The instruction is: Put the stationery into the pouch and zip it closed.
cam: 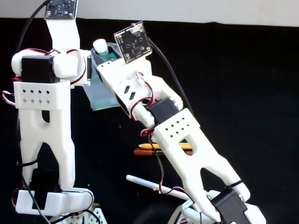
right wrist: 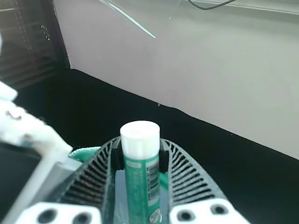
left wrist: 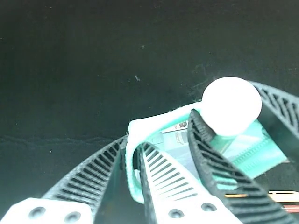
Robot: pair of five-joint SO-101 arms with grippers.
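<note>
My right gripper [cam: 105,53] is shut on a green glue stick [cam: 99,46] with a white cap, held upright over the pouch's mouth at the back of the table. The stick [right wrist: 139,163] stands between the ribbed black fingers [right wrist: 184,175]. The teal, see-through pouch [cam: 102,95] lies under that arm. My left gripper [left wrist: 133,151] is shut on the pouch's pale teal edge [left wrist: 140,128], beside the stick's white cap [left wrist: 231,106]. From above, the left gripper [cam: 89,70] sits at the pouch's left side.
A yellow pen [cam: 161,146] and an orange-brown pen [cam: 152,152] lie side by side mid-table, partly under the right arm; the same pens [left wrist: 285,196] show past the pouch. A white pen [cam: 142,182] lies nearer the front. The black tabletop [cam: 243,84] ends at a pale wall [right wrist: 210,70].
</note>
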